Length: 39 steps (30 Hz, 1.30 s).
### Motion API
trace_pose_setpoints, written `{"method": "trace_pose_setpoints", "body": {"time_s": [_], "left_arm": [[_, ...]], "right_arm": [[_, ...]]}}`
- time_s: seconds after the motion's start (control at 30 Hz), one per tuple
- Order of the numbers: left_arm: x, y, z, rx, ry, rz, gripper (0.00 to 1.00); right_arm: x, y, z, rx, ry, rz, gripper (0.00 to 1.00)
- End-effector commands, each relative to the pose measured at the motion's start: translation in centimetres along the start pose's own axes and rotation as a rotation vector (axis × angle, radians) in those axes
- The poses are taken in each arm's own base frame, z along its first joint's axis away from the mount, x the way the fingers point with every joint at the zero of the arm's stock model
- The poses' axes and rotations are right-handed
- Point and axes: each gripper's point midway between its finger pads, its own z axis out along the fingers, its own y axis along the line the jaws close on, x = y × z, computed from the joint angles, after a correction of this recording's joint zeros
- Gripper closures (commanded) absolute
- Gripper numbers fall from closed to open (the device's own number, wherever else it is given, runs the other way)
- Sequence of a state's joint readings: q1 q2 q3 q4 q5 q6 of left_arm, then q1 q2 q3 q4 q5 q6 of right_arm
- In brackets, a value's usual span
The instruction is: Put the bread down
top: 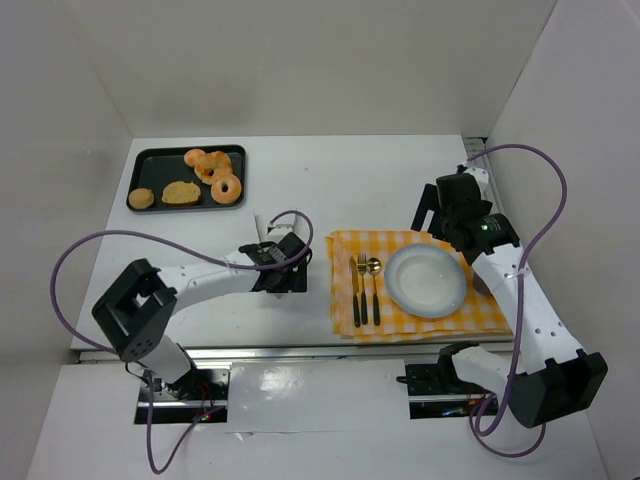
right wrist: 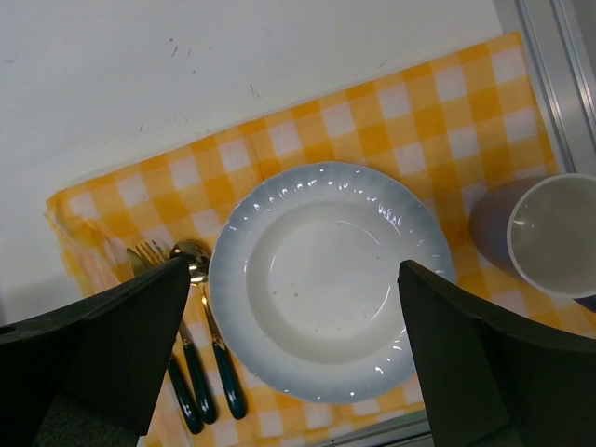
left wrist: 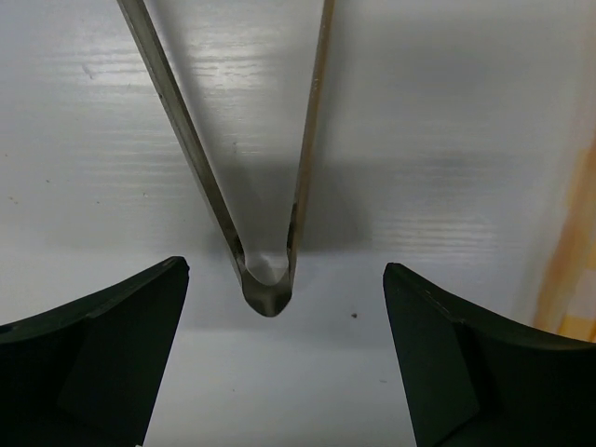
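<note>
A white table [top: 350,180] stands inside white walls. Bread [top: 210,178], some ring-shaped and some flat slices, lies on a black tray [top: 142,165] at the table's 10 o'clock corner. Near the centre, the left gripper [left wrist: 284,270] has its fingers apart, and the hinge end of metal tongs [left wrist: 267,291] lies between them, touching neither. At 3 o'clock, the right gripper [right wrist: 293,270], also spread, hangs just behind a white plate [right wrist: 244,237] on a yellow checked cloth [right wrist: 372,121]. Cutlery [right wrist: 223,377] lies at the plate's 9 o'clock and a cup [right wrist: 559,233] at its 3 o'clock.
</note>
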<state>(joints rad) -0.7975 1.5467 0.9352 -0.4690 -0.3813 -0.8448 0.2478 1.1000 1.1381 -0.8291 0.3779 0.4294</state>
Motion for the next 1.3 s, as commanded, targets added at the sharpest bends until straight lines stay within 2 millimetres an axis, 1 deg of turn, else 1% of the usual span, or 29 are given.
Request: {"method": "trace_pose_setpoints", "body": {"time_s": [0.0,0.03,0.1,0.13,0.2,0.23,0.27,0.3,0.4,0.5,0.53,0.6,0.63,0.67,0.73,0.77,0.8,0.83,0.87,0.93,0.97,1.0,1.07,1.1,1.13,1.17,1.2,1.23,1.27], "left_arm": [[-0.4,0.2,1.2,-0.06,-0.005,-0.076,0.01],[-0.3,-0.2,1.3,-0.053,0.005,-0.076,0.01],[-1.0,0.2,2.5,-0.063,0.009,-0.093,0.01],[-1.6,-0.2,2.8,-0.047,0.003,-0.101,0.01],[-2.4,-0.2,3.9,-0.022,0.017,-0.102,0.01],[-3.2,-0.6,4.2,0.0,0.007,-0.11,0.01],[-3.6,-0.5,4.5,0.006,0.016,-0.11,0.01],[-4.5,-0.5,5.1,0.004,0.019,-0.121,0.01],[-6.2,-0.7,6.0,0.0,0.006,-0.126,0.05],[-7.7,-1.0,6.3,-0.003,-0.012,-0.114,0.11],[-7.8,-1.2,6.5,-0.004,-0.011,-0.104,0.17],[-8.1,-1.0,6.4,-0.014,-0.016,-0.093,0.24],[-8.7,-1.3,6.0,-0.002,-0.031,-0.098,0.28],[-8.8,-1.1,6.0,-0.012,-0.038,-0.088,0.38],[-10.1,-0.8,5.2,-0.008,-0.071,-0.081,0.51],[-10.6,-0.8,4.5,0.004,-0.089,-0.06,0.64],[-11.4,-1.1,3.8,0.017,-0.11,-0.052,0.71],[-11.5,-1.0,3.3,0.02,-0.115,-0.041,0.75],[-12.6,-0.7,2.6,0.027,-0.139,-0.028,0.78],[-14.8,-0.7,0.0,0.059,-0.204,-0.03,0.83],[-15.0,0.1,-0.6,0.055,-0.2,-0.025,0.85],[-17.1,0.5,-2.7,0.088,-0.247,-0.03,0.85],[-18.6,1.6,-4.5,0.094,-0.277,-0.031,0.85],[-19.2,3.0,-5.2,0.078,-0.276,-0.02,0.85],[-20.6,3.5,-6.6,0.077,-0.304,-0.031,0.85],[-21.1,4.2,-7.3,0.077,-0.307,-0.034,0.83],[-21.2,6.2,-7.4,0.043,-0.279,-0.037,0.81],[-22.3,6.8,-8.6,0.043,-0.294,-0.057,0.79],[-22.7,8.0,-8.9,0.021,-0.29,-0.063,0.77]], "right_arm": [[-1.8,0.4,-0.2,-0.01,-0.054,0.033,0.0],[-1.8,0.4,-0.2,-0.01,-0.054,0.033,0.0],[-1.8,0.4,-0.2,-0.01,-0.054,0.033,0.0],[-1.8,0.4,-0.2,-0.01,-0.054,0.033,0.0],[-2.1,0.5,-0.4,-0.014,-0.062,0.036,0.0],[-2.0,0.5,-0.2,-0.01,-0.054,0.033,0.0],[-2.0,0.5,-0.2,-0.01,-0.054,0.033,0.0],[-2.0,0.5,-0.2,-0.01,-0.054,0.033,0.0],[-2.0,0.5,-0.2,-0.01,-0.054,0.033,0.0],[-2.0,0.5,-0.2,-0.01,-0.054,0.033,0.0],[-2.0,0.5,-0.2,-0.01,-0.054,0.033,0.0],[-2.1,0.3,-0.1,-0.001,-0.059,0.033,0.0],[-2.1,0.3,-0.1,-0.001,-0.059,0.033,0.0],[-2.1,0.3,-0.1,-0.001,-0.059,0.033,0.0],[-1.8,0.2,-0.2,0.0,-0.058,0.033,0.0],[-1.8,0.2,-0.2,0.0,-0.058,0.033,0.0],[-1.8,0.2,-0.2,0.0,-0.058,0.033,0.0],[-1.8,0.2,-0.2,0.0,-0.058,0.033,0.0],[-1.8,0.2,-0.2,0.0,-0.058,0.033,0.0],[-1.7,0.2,0.1,0.004,-0.05,0.029,0.0],[-1.7,0.2,0.1,0.004,-0.05,0.029,0.0],[-1.7,0.2,0.1,0.004,-0.05,0.029,0.0],[-2.0,0.2,0.1,0.011,-0.056,0.03,0.0],[-2.0,0.2,0.1,0.011,-0.056,0.03,0.0],[-2.0,0.2,0.1,0.011,-0.056,0.03,0.0],[-2.1,0.5,0.1,-0.001,-0.059,0.033,0.0],[-2.1,0.5,0.1,-0.001,-0.059,0.033,0.0],[-2.1,0.5,0.1,-0.001,-0.059,0.033,0.0],[-2.1,0.6,0.1,-0.009,-0.055,0.033,0.0]]}}
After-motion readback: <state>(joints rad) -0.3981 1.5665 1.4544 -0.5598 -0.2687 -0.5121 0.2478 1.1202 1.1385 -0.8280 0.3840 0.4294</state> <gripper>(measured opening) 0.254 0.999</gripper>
